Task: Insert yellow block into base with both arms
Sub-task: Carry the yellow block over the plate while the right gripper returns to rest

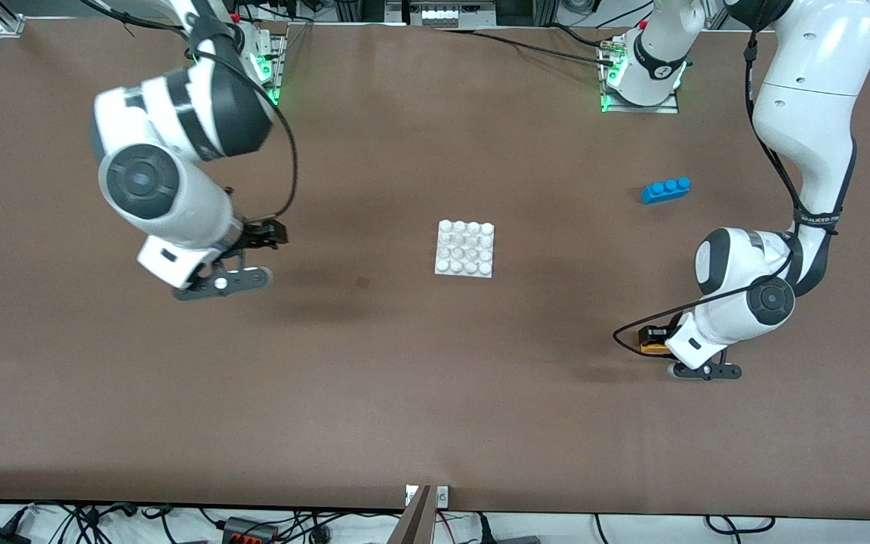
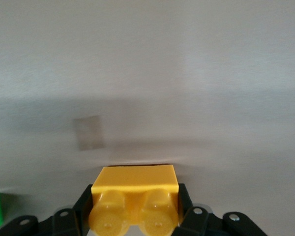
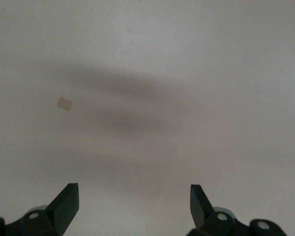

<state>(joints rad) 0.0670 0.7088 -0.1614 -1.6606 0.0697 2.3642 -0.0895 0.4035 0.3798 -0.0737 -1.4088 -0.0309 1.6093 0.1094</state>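
Pinching the yellow block (image 2: pixel 134 194) by its flat sides near the table's left-arm end, the left gripper (image 2: pixel 135 216) holds light, rigid, slick plastic; the right gripper (image 3: pixel 134 204) moves spread, empty.

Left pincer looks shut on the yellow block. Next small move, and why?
Probably lift the left pincer straight up. Its fingers clamp the yellow block low at the table, toward the left arm's end, well apart from the base mid-table. The right pincer moves open, high over bare table, so nothing blocks the lift.
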